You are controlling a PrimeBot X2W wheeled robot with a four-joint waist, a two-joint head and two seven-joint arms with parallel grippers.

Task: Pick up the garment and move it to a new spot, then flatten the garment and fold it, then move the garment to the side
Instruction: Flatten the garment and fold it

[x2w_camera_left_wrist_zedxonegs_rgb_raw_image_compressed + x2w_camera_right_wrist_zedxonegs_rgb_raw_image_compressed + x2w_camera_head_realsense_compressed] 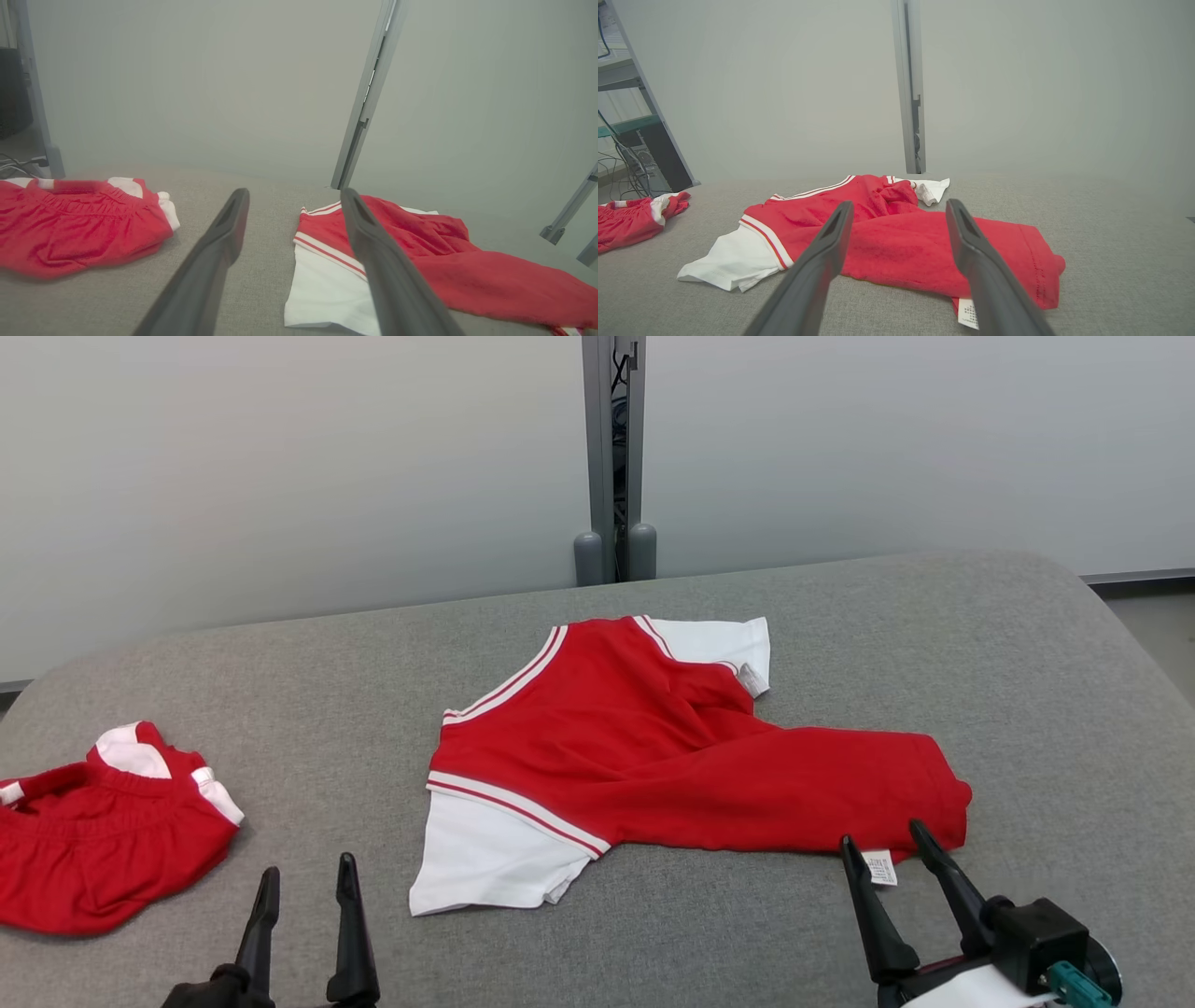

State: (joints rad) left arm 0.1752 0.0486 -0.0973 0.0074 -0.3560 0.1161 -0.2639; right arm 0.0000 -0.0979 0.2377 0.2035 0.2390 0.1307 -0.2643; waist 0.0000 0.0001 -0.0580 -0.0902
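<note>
R gripper [882, 833] jaws wide, empty, at hem of shirt [653, 756], which lies twisted mid-table [1027, 709]; L gripper [308, 866] wide too, empty. Best bet: pinch hem corner low, one layer, pull outward

Red shorts [103, 840]: cut off at the left frame edge. Garment [672, 756], label [881, 869]: print too small to read.

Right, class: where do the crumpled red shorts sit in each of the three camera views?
Head view: red shorts at the lower left edge.
Left wrist view: red shorts at the left, mid height.
Right wrist view: red shorts small, at the far left edge.
Shared landmark: the grey upright post at the back.
</note>
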